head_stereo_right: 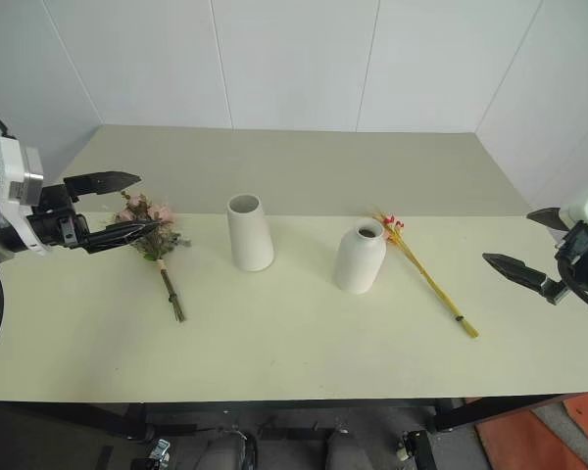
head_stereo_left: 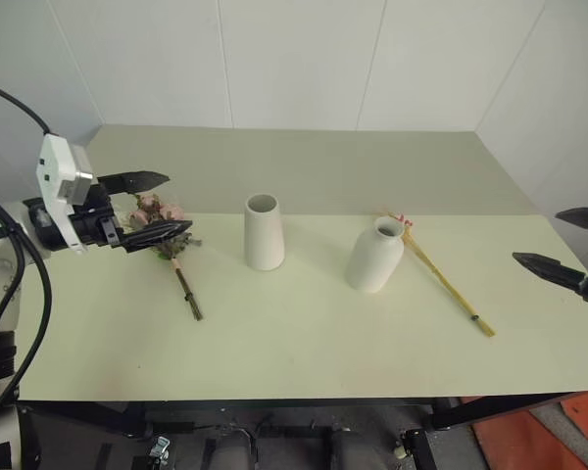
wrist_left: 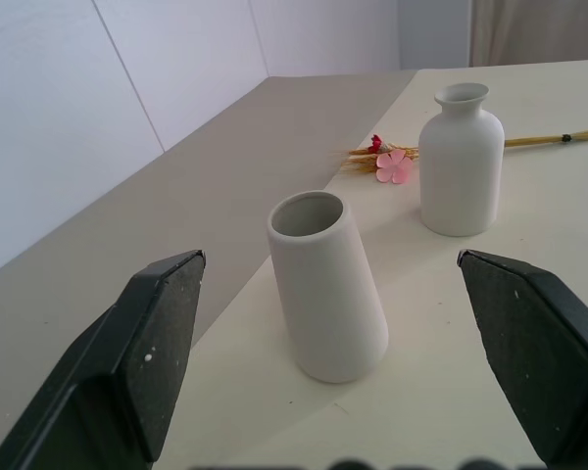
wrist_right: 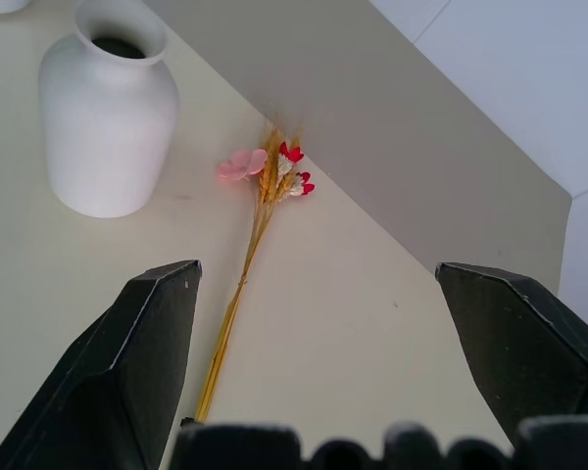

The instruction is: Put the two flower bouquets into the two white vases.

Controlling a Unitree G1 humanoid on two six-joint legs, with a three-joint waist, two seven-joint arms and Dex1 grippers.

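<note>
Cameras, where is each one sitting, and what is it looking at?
Left and right eye views: on the head, looking down over the table; both arms show, both end effectors open.
Left wrist view: on the left arm, facing the cone vase and bottle vase, between its fingers.
Right wrist view: on the right arm, facing the wheat bouquet.
Shared: the bottle vase and wheat bouquet appear in all.

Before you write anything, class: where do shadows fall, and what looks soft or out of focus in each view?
Left eye view: even light, a faint shadow beside the cone vase. Left wrist view: the cone vase throws a soft shadow on the table; the left gripper fingers look soft at the bottom edge. Right wrist view: the slim bouquet is sharp, the right gripper blurred near the lens.
</note>
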